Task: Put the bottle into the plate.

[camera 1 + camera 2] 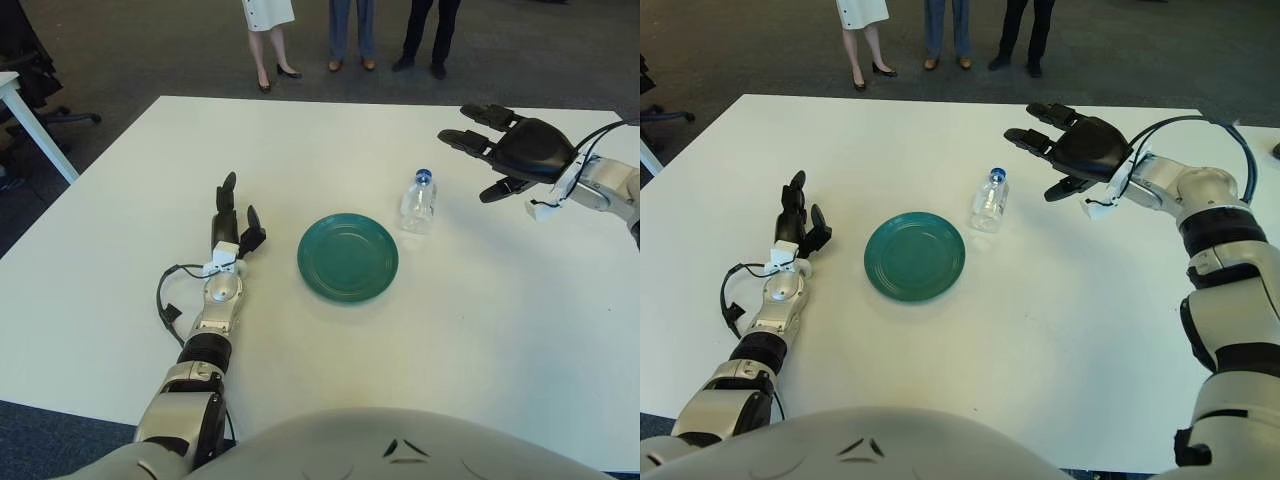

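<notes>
The bottle is small, clear plastic with a blue cap, standing upright on the white desk, just beside the far right edge of the plate and not touching it. The plate is round, dark green, with a raised rim, and lies flat near the desk's middle. The right hand is raised above the desk, to the right of the bottle and beyond it, clear of it; its fingers are spread and point toward the bottle, holding nothing. The left hand shows left of the plate, low over the desk, fingers extended and relaxed, holding nothing. Three people stand beyond the desk's far edge, visible only from the waist down.
</notes>
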Controlling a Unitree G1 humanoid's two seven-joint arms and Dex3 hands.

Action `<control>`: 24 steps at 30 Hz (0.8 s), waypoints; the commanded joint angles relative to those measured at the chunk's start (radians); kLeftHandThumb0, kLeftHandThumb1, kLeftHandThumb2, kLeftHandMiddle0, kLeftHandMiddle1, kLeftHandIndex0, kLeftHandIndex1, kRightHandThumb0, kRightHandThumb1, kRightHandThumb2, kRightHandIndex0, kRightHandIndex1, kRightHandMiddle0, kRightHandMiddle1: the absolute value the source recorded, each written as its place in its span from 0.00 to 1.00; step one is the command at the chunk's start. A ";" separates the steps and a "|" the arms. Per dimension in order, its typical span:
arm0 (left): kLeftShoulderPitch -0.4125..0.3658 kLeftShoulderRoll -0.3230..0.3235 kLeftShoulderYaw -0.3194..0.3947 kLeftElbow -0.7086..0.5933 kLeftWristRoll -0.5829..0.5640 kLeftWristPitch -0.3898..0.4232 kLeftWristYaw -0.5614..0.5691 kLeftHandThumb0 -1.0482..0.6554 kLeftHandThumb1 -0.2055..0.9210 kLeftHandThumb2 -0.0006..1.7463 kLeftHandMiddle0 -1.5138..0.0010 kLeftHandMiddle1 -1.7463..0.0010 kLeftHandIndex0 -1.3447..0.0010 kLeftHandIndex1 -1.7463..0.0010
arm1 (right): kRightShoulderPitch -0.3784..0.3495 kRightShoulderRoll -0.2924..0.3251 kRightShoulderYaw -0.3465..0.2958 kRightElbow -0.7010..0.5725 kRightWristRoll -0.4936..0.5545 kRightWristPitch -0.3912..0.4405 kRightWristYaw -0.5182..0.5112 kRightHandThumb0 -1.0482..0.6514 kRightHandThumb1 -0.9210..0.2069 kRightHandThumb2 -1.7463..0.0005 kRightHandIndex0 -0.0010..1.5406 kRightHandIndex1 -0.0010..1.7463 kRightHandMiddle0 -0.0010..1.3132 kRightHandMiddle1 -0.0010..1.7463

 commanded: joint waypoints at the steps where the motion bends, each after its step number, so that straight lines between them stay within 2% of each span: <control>1: 0.066 -0.030 -0.013 0.036 0.005 -0.012 -0.002 0.04 1.00 0.56 0.93 1.00 1.00 0.80 | -0.065 -0.020 0.031 -0.028 -0.030 -0.002 -0.033 0.00 0.00 0.68 0.00 0.00 0.00 0.02; 8: 0.069 -0.033 -0.022 0.029 0.015 -0.005 0.004 0.05 1.00 0.56 0.93 1.00 1.00 0.80 | -0.092 -0.017 0.065 -0.079 -0.047 -0.003 -0.026 0.00 0.00 0.67 0.00 0.00 0.00 0.00; 12: 0.070 -0.037 -0.030 0.024 0.028 -0.003 0.016 0.05 1.00 0.56 0.92 1.00 1.00 0.81 | -0.101 0.027 0.098 -0.054 -0.057 0.025 -0.027 0.00 0.00 0.67 0.00 0.00 0.00 0.00; 24: 0.079 -0.048 -0.043 0.004 0.044 0.006 0.038 0.05 1.00 0.57 0.92 1.00 1.00 0.81 | -0.149 0.065 0.178 0.000 -0.078 0.020 -0.069 0.00 0.00 0.66 0.00 0.00 0.00 0.00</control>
